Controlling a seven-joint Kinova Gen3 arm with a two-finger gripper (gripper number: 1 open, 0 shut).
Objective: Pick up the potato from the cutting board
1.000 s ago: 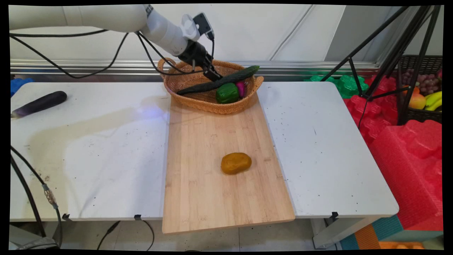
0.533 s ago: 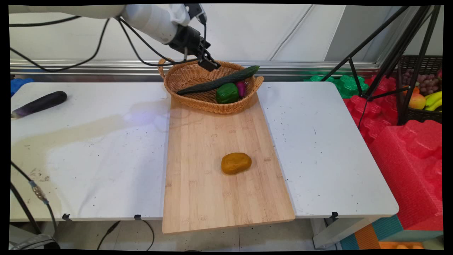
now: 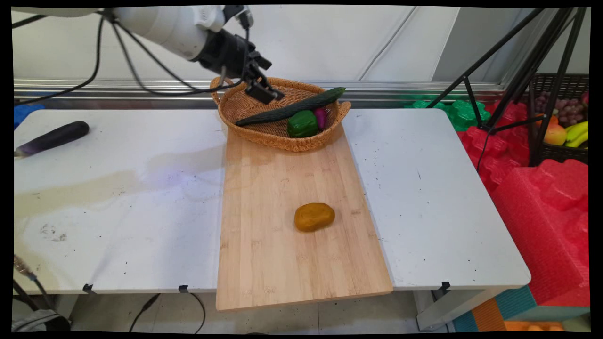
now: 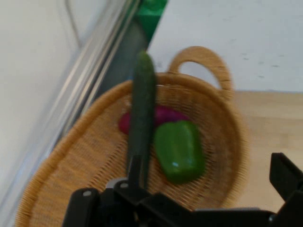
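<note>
One second back the gripper (image 3: 264, 91) was down in the basket (image 3: 278, 139), right against the cucumber (image 3: 292, 105). It has since lifted and pulled back toward the left and now hangs empty above the basket's left rim, jaws spread wide. The cucumber has not shifted. It lies slantwise across the basket, over the green pepper (image 3: 302, 123) and a purple vegetable (image 3: 321, 117). The white arm reaches in from the upper left, its wrist angled down and to the right, toward the basket.
</note>
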